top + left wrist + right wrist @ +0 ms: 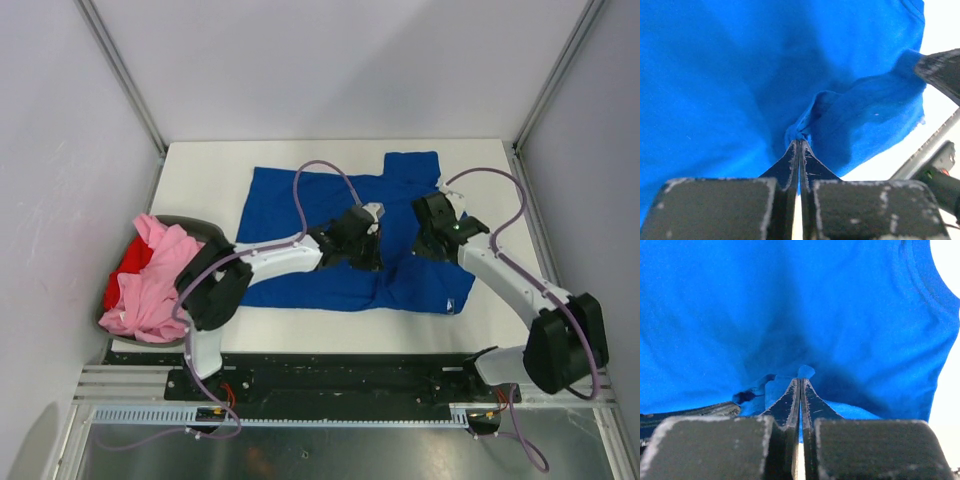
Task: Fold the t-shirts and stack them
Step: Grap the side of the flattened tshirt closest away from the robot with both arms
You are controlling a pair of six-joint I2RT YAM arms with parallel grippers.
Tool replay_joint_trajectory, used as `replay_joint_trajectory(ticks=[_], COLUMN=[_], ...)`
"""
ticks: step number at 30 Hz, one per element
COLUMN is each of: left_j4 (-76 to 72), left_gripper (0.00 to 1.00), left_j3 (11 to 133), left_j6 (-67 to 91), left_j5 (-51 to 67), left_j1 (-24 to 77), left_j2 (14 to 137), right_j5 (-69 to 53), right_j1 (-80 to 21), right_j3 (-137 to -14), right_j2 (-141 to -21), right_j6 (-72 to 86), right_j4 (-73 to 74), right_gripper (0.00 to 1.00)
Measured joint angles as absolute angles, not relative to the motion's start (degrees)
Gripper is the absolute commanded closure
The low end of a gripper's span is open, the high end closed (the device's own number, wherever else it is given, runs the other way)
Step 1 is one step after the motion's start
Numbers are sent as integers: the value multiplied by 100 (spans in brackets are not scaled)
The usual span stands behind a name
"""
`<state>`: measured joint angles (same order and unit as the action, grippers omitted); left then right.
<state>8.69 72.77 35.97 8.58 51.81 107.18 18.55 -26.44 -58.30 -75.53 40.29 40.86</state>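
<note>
The royal blue t-shirt lies spread on the white table, with a sleeve at the back right. My left gripper sits over its middle and is shut on a small pinch of blue cloth. Just to the right, my right gripper is also shut on a fold of the same shirt. Blue fabric shows between both pairs of jaws. A light pink t-shirt and a red t-shirt lie crumpled together at the table's left edge.
The pink and red shirts rest in a dark basket at the left. Pale walls with metal frame posts enclose the table on three sides. Purple cables loop above both arms. The arm bases stand on a black rail at the near edge.
</note>
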Motion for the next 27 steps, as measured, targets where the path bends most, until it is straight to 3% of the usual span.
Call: replay_joint_trajectory(ticks=[3,7,10,15,27], left_j4=[873,919,965,965,2475], left_gripper=[93,60,48,46,54], left_j3=[7579,7671,7647,6827,3815], left_j6=[3592,3544,3522,3660,5135], left_j5=[821,816,814,711,-1415], left_j1=[4943,4742,4670,4512,3148], left_j2=[11192,11515,11489,10628,6344], right_j5=[1852,1865,1890,2014,2056], right_j1=[-2449,-2375,-2401,-2534,-2571], right_j3=[-5905,-5946,-5968,-5972,-5981], right_j2=[-7931,-8178,-8254,-8307,-8248], right_j6=[3868,3767,3754,3752,3743], right_j4=[3734,3485,3441,3448,3492], right_gripper=[100,100,100,100,100])
